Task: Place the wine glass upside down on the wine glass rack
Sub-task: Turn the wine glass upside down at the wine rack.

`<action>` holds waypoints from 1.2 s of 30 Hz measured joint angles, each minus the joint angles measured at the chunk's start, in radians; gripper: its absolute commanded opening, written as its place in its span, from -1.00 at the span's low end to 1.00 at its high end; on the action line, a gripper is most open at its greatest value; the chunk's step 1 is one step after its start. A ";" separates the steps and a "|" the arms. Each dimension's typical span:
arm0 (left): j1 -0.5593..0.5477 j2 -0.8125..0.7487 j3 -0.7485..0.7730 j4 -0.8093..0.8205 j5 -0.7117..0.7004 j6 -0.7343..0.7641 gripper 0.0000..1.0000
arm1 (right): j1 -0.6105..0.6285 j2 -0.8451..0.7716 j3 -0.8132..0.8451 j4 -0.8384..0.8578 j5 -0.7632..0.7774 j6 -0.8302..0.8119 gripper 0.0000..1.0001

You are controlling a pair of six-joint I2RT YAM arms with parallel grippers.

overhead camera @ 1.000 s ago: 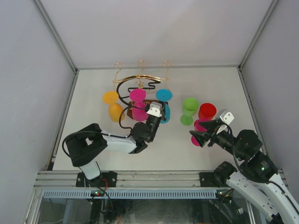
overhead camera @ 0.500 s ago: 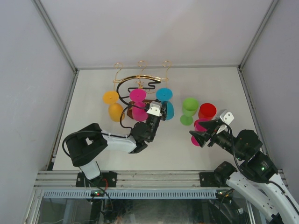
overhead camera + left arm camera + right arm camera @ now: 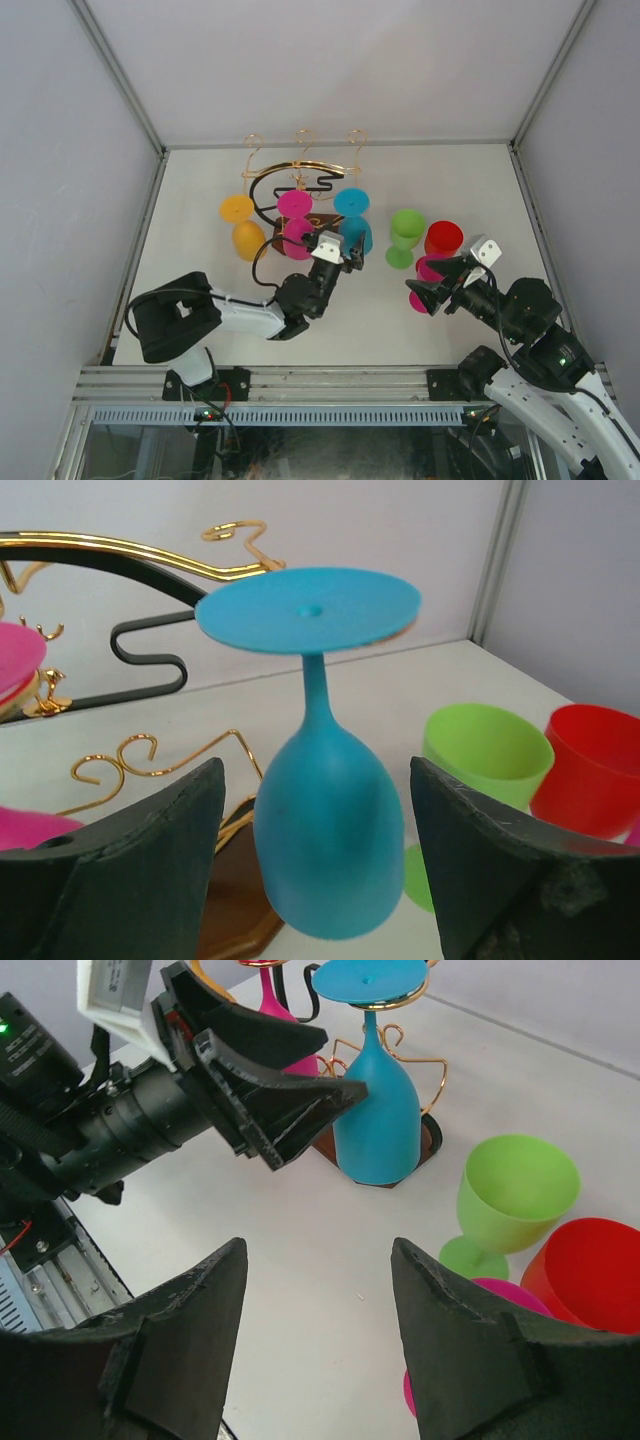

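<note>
Wine glass [image 3: 325, 850], blue, upside down on gold rack [image 3: 238, 920], left fingers [image 3: 130, 870], right fingers [image 3: 170, 1360] spread, empty

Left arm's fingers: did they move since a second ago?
Yes. The left fingers slid back, down the top view, away from the wine glass rack, and spread apart off the blue wine glass.

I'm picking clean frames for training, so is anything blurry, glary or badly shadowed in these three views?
Top external: even, diffuse light, faint shadows, everything sharp. Left wrist: blue wine glass crisp, dark left fingers slightly soft up close, no glare. Right wrist: green glass sharp, right fingers dark with little detail.
</note>
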 measured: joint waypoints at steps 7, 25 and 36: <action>-0.083 -0.066 -0.063 -0.035 -0.065 -0.011 0.65 | 0.000 -0.003 0.000 -0.007 0.016 -0.005 0.21; -0.292 -0.429 -0.103 -0.809 -0.150 -0.428 0.99 | 0.000 0.067 0.061 0.007 0.019 -0.027 0.33; -0.292 -0.602 -0.118 -1.249 -0.066 -0.681 0.99 | -0.072 0.326 0.292 -0.026 -0.068 -0.024 0.35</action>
